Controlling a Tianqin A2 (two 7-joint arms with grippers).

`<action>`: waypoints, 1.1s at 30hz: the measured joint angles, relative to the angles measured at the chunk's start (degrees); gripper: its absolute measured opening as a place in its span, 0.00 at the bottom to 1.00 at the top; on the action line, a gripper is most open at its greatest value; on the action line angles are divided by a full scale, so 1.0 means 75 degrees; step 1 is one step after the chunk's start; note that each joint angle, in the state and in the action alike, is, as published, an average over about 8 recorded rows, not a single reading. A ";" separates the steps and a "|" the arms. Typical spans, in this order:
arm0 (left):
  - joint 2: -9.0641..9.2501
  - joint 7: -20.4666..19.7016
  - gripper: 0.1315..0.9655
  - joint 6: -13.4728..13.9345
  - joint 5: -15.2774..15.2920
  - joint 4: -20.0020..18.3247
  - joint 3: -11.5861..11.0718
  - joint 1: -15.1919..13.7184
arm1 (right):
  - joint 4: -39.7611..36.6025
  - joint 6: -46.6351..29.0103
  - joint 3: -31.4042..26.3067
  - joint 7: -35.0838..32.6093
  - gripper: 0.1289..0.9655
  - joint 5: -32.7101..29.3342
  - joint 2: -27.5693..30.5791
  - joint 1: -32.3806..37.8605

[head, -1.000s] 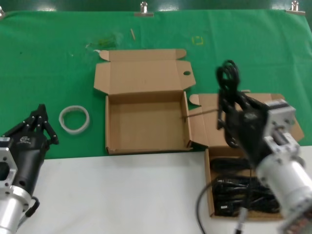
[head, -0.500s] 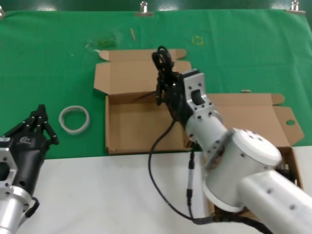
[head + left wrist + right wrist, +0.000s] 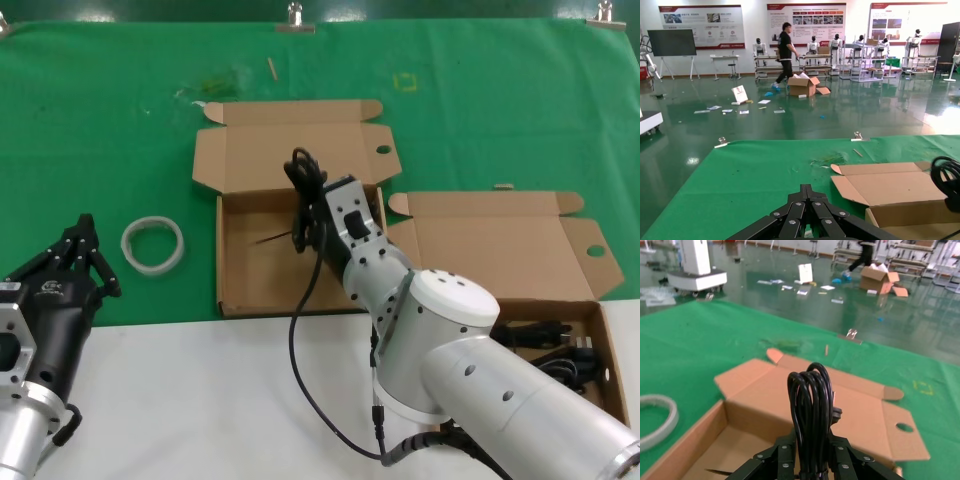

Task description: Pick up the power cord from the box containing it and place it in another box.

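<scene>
My right pincer (image 3: 308, 212) clamped the power cord (image 3: 303, 178) upright in another box (image 3: 295, 262).
Held low between the walls; left pincer (image 3: 82, 252) idled, closed.

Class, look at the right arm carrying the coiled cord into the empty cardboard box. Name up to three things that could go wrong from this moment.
1. The right hand grips the power cord only at its lower end, so the upright bundle could slip or tip out.
2. The hand hangs low in the empty box, near its back wall; a drop might catch that wall or the raised lid.
3. The robot's own thick cable loops over the box's front edge and may snag it.
</scene>
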 joint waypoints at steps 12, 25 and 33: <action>0.0000 0.0000 0.01 0.0000 -0.0001 0.0000 0.0000 0.0000 | 0.0160 0.0274 -0.0038 -0.0301 0.24 -0.0045 0.0017 -0.0171; 0.0000 0.0002 0.01 0.0000 -0.0001 0.0000 0.0000 0.0000 | 0.3552 0.1832 0.0337 -0.0680 0.50 0.0649 0.1155 -0.0930; 0.0000 0.0002 0.01 0.0000 -0.0001 0.0000 0.0000 0.0000 | 0.5823 0.2820 0.0925 -0.0624 0.71 0.0709 0.1778 -0.1558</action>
